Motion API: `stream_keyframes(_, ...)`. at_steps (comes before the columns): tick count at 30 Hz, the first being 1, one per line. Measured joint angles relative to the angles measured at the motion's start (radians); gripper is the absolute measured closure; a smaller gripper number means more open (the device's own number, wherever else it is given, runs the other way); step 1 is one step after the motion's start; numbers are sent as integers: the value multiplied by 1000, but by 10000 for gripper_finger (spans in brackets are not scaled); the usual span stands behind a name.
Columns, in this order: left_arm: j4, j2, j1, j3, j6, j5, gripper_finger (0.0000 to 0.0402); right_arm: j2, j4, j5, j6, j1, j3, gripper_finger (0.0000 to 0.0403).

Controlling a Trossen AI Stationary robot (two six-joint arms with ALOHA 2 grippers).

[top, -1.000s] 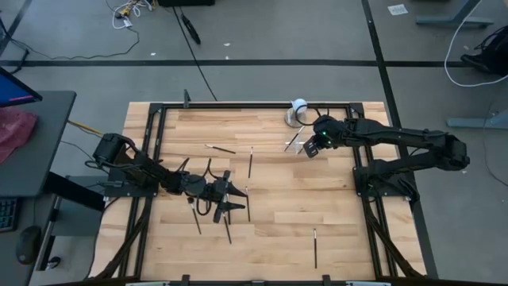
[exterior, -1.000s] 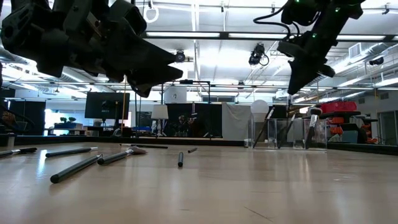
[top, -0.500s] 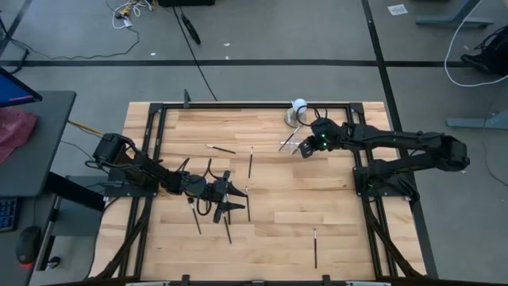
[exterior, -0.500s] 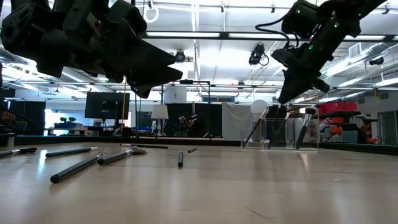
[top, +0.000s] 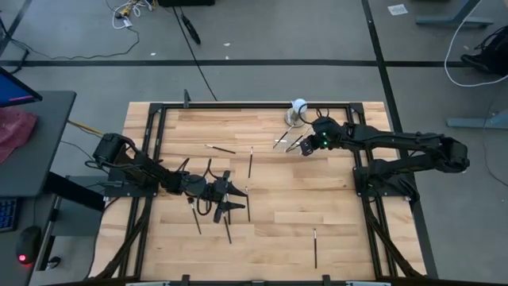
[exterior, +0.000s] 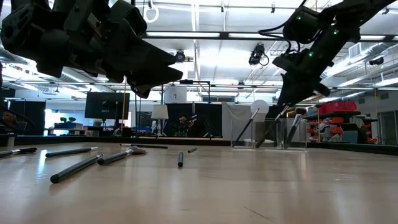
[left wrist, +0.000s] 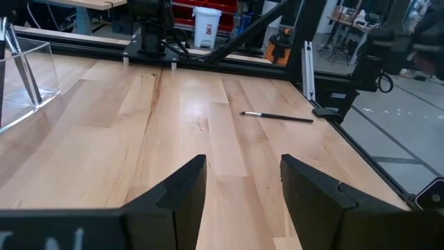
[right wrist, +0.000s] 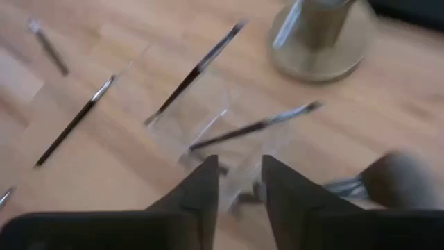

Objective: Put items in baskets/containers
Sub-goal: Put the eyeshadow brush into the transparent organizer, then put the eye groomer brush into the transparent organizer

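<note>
My right tool (top: 304, 149), matte dark fingers slightly apart, hovers at the upper right of the high view, over the clear, glossy plastic tray (right wrist: 208, 118) holding slim, dark-handled makeup brushes (right wrist: 198, 69). My left tool (top: 236, 198), fingers spread, hangs at centre left above more thin brushes (top: 228, 229) lying on the pale wood-plank desk (top: 278, 222). No readable writing.

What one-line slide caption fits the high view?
Right gripper at the clear tray of makeup brushes; left gripper open above scattered brushes.
</note>
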Motion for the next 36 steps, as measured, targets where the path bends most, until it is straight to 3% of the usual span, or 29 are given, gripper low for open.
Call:
stream_keyframes(5, 0, 0, 0, 0, 0, 0, 216, -41, 24, 96, -60, -2, 0, 247)
stream_keyframes(11, 0, 0, 0, 0, 0, 0, 216, -116, 158, 116, -168, 19, 0, 249)
stream_keyframes(15, 0, 0, 0, 0, 0, 0, 216, -142, 304, 112, -236, 130, 0, 265)
stream_keyframes(19, 0, 0, 0, 0, -1, 0, 216, -120, 438, 114, -265, 314, 1, 286)
stream_keyframes(25, 0, 0, -26, 0, -26, -18, 216, 30, 625, 245, -268, 627, 2, 322)
stream_keyframes(29, -48, -20, -80, 0, -72, -72, 216, 191, 770, 307, -267, 773, 2, 344)
stream_keyframes(33, -227, -89, -156, 0, -132, -164, 216, 359, 916, 312, -265, 855, 2, 363)
stream_keyframes(36, -464, -167, -220, 27, -215, -229, 216, 471, 1017, 313, -263, 885, 2, 373)
